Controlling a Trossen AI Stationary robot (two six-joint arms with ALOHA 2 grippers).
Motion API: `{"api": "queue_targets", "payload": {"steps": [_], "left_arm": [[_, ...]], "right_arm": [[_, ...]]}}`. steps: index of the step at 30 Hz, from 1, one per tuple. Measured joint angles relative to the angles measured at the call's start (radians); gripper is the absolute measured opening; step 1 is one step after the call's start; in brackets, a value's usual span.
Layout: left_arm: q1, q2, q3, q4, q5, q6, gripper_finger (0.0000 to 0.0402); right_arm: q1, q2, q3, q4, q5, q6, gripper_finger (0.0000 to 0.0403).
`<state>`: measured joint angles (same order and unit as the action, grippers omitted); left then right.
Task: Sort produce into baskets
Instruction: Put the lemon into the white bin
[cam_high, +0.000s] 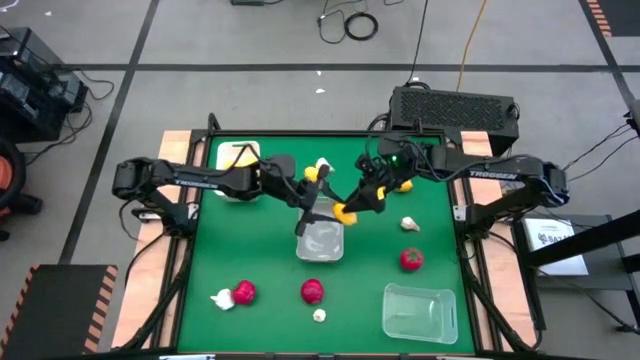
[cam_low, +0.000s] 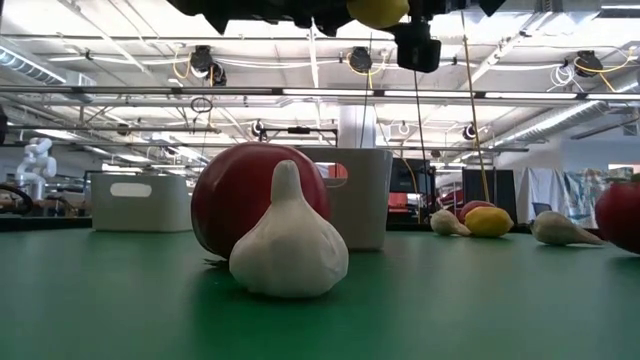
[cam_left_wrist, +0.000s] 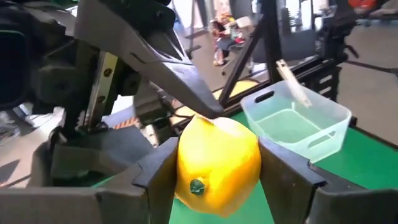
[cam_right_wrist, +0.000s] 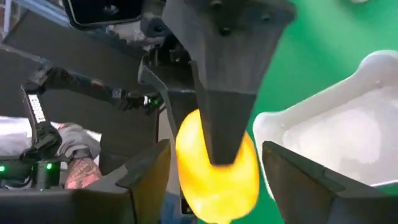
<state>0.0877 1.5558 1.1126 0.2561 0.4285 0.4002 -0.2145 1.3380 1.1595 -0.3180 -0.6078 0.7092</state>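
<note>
Green cloth covers the table (cam_high: 260, 250), and both arms reach in over its middle, where they meet. One lemon (cam_high: 345, 213) is up in the air between them, just above the far edge of a grey-white tray (cam_high: 320, 240) that stands in the centre.

The left gripper (cam_left_wrist: 217, 186) is clamped on this lemon, with one finger pressing each side of it. The right gripper (cam_right_wrist: 214, 180) is around the same lemon from the other direction, and one of its tips touches the top of the fruit. Whether it grips the lemon or only stands beside it, I cannot tell.

A white basket (cam_high: 237, 157) stands at the far left corner with something yellow inside. A clear tray (cam_high: 420, 310) is at the near right corner. Two more lemons (cam_high: 312, 173) lie on the far part of the cloth, one beside each arm.

Three round red things lie on the cloth: one (cam_high: 244, 291) near left with a garlic (cam_high: 221, 298) touching it, one (cam_high: 313, 291) near the middle, and one (cam_high: 411, 259) at the right. Another garlic (cam_high: 319, 315) lies at the near edge, and one more (cam_high: 409, 224) lies under the right arm.
</note>
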Motion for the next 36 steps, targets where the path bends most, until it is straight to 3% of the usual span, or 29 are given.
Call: {"api": "queue_targets", "payload": {"steps": [6,13,17,23,27,36], "left_arm": [[0.028,-0.104,0.0,-0.193,-0.068,-0.002,0.0199],[0.099,-0.283,0.001,-0.654,-0.335,-0.002,0.0199],[0.167,-0.345,0.001,-0.925,-0.476,-0.004,0.0199],[0.297,-0.37,0.001,-1.253,-0.545,-0.109,0.0199],[0.376,-0.37,-0.034,-1.35,-0.56,-0.176,0.0199],[0.46,-0.369,-0.175,-1.364,-0.564,-0.235,0.0199]], "right_arm": [[-0.071,-0.047,0.0,-0.055,0.015,-0.027,0.0253],[-0.098,-0.097,0.0,-0.148,0.131,-0.089,0.0253],[-0.099,-0.102,0.0,-0.151,0.14,-0.119,0.0253],[-0.099,-0.102,0.0,-0.155,0.148,-0.175,0.0253],[-0.099,-0.102,0.0,-0.156,0.189,-0.186,0.0254],[-0.099,-0.102,0.0,-0.163,0.192,-0.202,0.0254]]}}
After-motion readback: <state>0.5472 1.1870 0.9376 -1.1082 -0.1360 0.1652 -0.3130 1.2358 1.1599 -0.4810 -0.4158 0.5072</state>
